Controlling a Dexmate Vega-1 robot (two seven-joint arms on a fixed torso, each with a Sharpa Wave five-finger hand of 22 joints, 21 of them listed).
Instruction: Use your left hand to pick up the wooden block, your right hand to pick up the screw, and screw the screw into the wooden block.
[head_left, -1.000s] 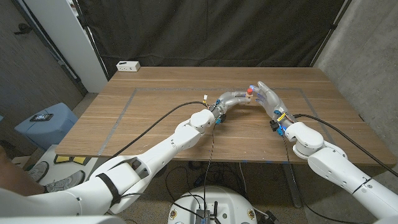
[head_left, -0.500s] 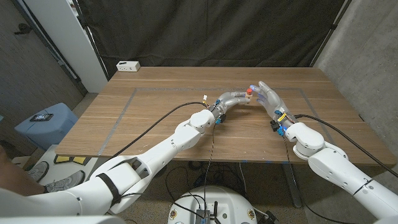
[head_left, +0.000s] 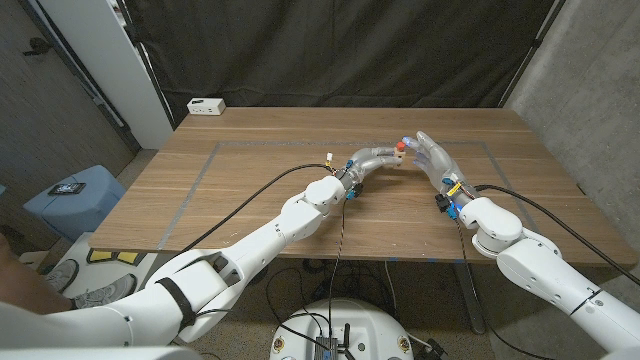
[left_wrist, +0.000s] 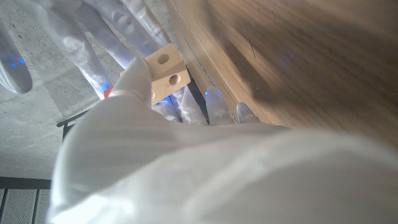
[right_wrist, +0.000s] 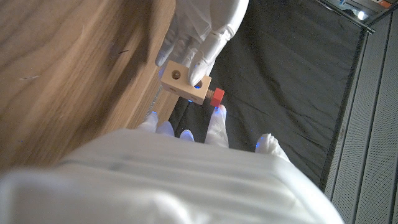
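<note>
Head view: left hand (head_left: 372, 158) grips the block (right_wrist: 184, 81) above the table (head_left: 250, 190), holes exposed. Right hand (head_left: 432, 160) touches the red screw (right_wrist: 216, 97) at the block, its fingers open.

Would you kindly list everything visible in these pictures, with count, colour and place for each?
wooden block: one, pale wood with round holes, held above the table's middle.
screw: one, red head, at the block's side, against the right hand's fingertips.
table: one, brown wood with a taped rectangle.
white box: one, at the table's far left corner.
blue stool: one, on the floor left of the table.
black curtain: one, behind the table.
left hand: one, white, holds the block.
right hand: one, white, fingertips at the screw.
</note>
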